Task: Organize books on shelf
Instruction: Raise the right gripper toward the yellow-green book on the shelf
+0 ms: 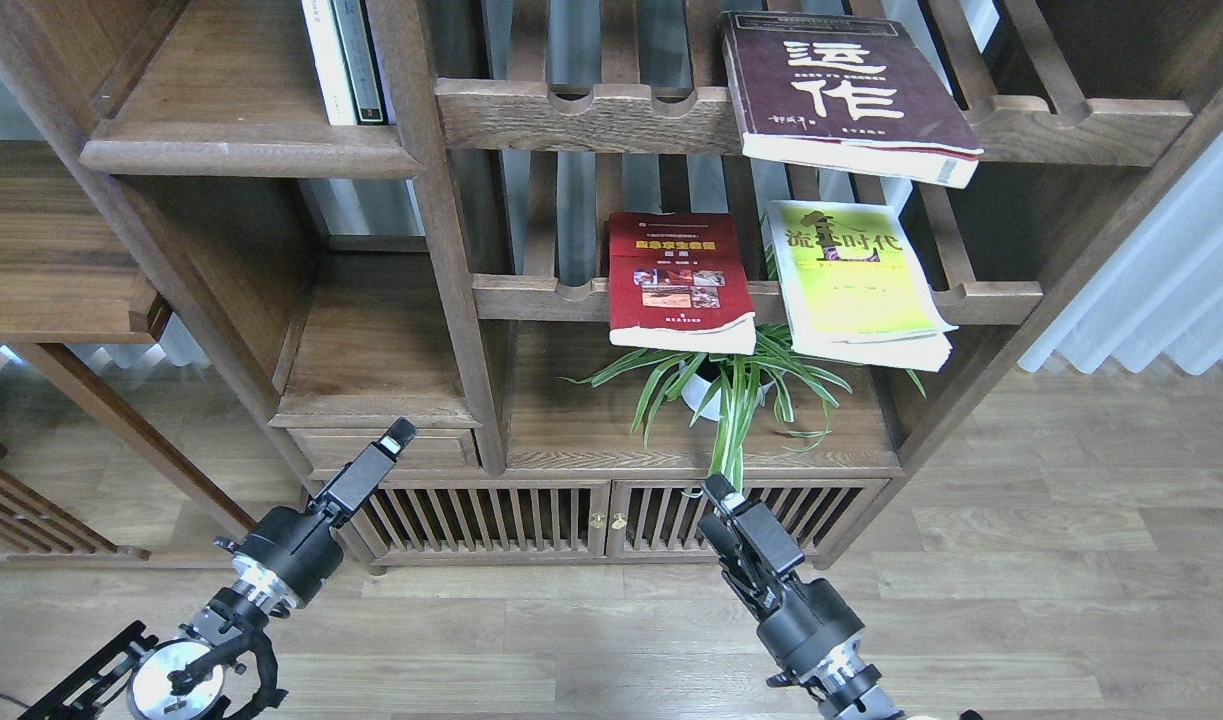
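Observation:
A thick maroon book with big white characters lies on the upper slatted rack, overhanging its front rail. On the lower rack a red book and a yellow-green book lie side by side, also jutting forward. The solid dark-brown shelf with the rounded front edge is at the upper left. My left gripper is low in front of the cabinet, pointing up toward the bookcase. My right gripper sits below the plant, well under the red book. Both hold nothing, and their dark fingers cannot be told apart.
Slim white and dark-green spined books stand at the right end of the solid shelf. A potted spider plant stands under the red and yellow-green books. Slatted cabinet doors are below, and a white curtain hangs at the right.

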{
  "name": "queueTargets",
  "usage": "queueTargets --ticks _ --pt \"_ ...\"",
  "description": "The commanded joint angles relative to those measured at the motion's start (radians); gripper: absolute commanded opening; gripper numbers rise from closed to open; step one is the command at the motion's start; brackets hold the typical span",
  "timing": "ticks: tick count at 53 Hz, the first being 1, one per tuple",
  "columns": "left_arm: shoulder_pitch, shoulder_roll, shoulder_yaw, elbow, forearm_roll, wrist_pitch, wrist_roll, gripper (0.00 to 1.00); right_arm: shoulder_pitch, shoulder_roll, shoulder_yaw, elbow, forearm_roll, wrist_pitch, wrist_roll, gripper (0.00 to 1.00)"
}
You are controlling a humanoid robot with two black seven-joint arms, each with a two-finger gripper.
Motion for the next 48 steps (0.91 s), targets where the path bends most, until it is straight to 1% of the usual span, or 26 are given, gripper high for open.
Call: queueTargets --ticks 1,6,11,18,25,30,33,48 --pt "0.002 -0.004 -0.022 0.002 -0.003 0.000 0.005 1.00 -0.001 0.000 0.003 -0.011 0.001 0.000 0.007 0.99" --pt "0.008 -0.010 -0.028 0.005 -0.004 0.000 0.019 1.00 0.007 0.000 0.001 -0.034 0.000 0.000 0.010 0.99" --pt "0.009 -0.011 -0.026 0.011 -0.004 0.000 0.019 1.00 -0.004 0.000 -0.005 -0.033 0.000 0.000 -0.002 0.99" --pt "0.006 0.002 -0.020 0.025 -0.003 0.000 0.019 1.00 -0.001 0.000 0.003 -0.048 0.001 0.000 -0.002 0.99" --pt "-0.003 -0.001 -0.022 0.074 -0.004 0.000 0.018 1.00 0.020 0.000 -0.005 -0.054 0.003 0.000 0.001 0.99" --pt "-0.003 0.001 -0.013 0.074 -0.004 0.000 0.018 1.00 0.040 0.000 0.001 -0.067 0.001 0.000 0.006 0.99" --pt "-0.003 0.001 -0.011 0.074 -0.006 0.000 0.018 1.00 0.065 0.000 0.004 -0.083 0.003 0.000 0.017 0.99" --pt "-0.003 0.005 -0.040 0.073 -0.006 0.000 0.018 1.00 0.119 0.000 0.027 -0.094 0.006 0.000 0.017 0.99"
